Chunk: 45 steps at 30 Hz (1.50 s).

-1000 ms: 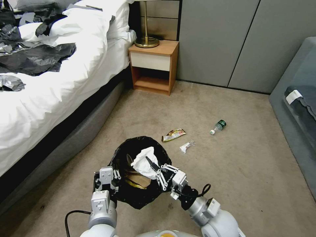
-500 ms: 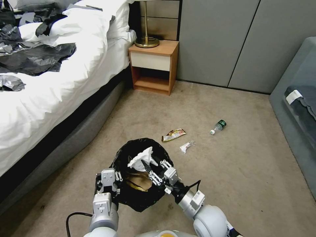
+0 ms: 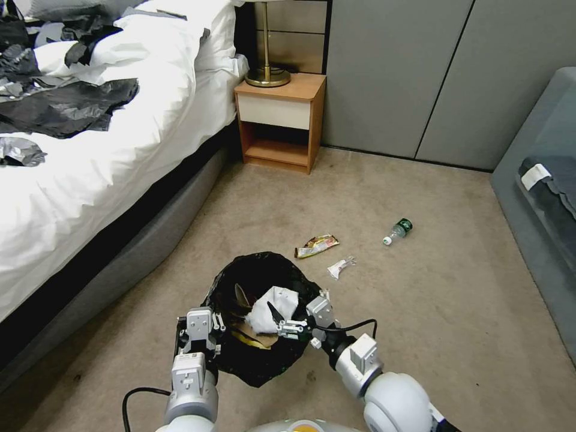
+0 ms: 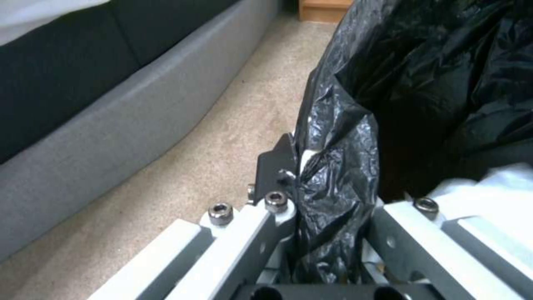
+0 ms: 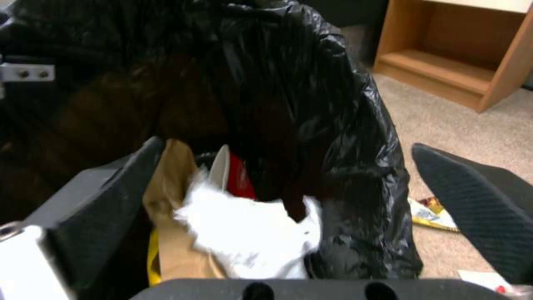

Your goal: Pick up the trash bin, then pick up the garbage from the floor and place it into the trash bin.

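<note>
White tissue (image 3: 273,306) in trash bin (image 3: 255,264) | right gripper (image 3: 282,321) open | left gripper (image 4: 327,233) clamps rim

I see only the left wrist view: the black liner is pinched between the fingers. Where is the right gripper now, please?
Observer: The right gripper is over the mouth of the trash bin, with its fingers open.
Operator: Does it hold something?
Observer: No. A white tissue lies in the bin below it, on a brown paper bag.
Operator: What is left on the floor?
Observer: A yellow wrapper, a small white wrapper and a plastic bottle, all beyond the bin.
</note>
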Motion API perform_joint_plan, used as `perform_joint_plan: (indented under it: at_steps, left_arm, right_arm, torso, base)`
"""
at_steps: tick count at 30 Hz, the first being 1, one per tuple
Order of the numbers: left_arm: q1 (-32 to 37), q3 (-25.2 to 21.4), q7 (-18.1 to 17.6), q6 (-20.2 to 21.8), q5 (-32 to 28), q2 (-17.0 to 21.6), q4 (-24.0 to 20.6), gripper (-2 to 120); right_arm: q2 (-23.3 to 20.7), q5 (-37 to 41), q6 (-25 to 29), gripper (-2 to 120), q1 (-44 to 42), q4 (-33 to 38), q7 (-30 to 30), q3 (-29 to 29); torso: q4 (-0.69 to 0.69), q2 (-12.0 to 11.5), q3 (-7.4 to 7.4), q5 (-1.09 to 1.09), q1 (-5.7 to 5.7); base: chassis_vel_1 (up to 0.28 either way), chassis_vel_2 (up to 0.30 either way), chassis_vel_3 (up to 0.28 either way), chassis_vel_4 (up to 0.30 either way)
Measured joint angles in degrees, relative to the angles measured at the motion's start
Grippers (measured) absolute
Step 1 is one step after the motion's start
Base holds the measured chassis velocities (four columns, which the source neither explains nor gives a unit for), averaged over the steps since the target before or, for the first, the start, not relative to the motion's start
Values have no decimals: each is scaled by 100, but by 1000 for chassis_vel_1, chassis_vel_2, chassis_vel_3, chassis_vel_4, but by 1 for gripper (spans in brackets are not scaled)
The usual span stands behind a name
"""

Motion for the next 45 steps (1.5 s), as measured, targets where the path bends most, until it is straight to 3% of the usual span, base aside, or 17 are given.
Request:
perform_joint_plan:
  at_steps: [9,15,22,27,28,29,30,37,45]
  left_arm:
    - [-4,20,6,-1,4,-2,2,2]
    - [-4,8,7,-2,-5,14,2,2]
    - [-108,-91,14,-2,-92,45,69,2]
    - [-152,-123,13,6,-141,56,74,2]
    - [-167,-143,12,12,-168,60,74,2]
    - [-202,-199,1,25,-246,70,71,2]
    - [-207,-203,0,29,-252,70,67,2]
    - [-191,-219,-2,36,-264,69,21,2]
    - [-126,-226,-8,37,-266,69,-34,2]
  right_arm:
    - [-304,4,-166,114,-77,92,-333,63]
    - [-309,-105,101,112,-146,300,-405,196]
    - [350,-627,1535,100,-474,1050,-23,712]
    - [611,-689,1851,100,-680,1225,274,928]
    - [750,-722,1969,100,-810,1278,477,1062]
    - [1155,-756,2564,100,-1348,1162,898,1581]
    - [1232,-754,2737,100,-1470,1069,937,1701]
    - [1439,-771,3234,100,-1790,626,959,2115]
    - [1526,-611,3441,100,-1993,298,956,2287]
  torso:
    - [0,0,0,0,0]
    - [0,0,0,0,0]
    - [1,0,0,-1,0]
    - [0,0,0,-1,0]
    - [0,0,0,-1,0]
    - [-1,0,0,-1,0]
    - [0,0,0,1,0]
    - [0,0,0,0,0]
    - [0,0,0,0,0]
  base:
    - [0,0,0,0]
    - [0,0,0,0]
    - [0,0,0,0]
    - [0,0,0,0]
    - [0,0,0,0]
    - [0,0,0,0]
    - [0,0,0,0]
    - [0,0,0,0]
    - [0,0,0,0]
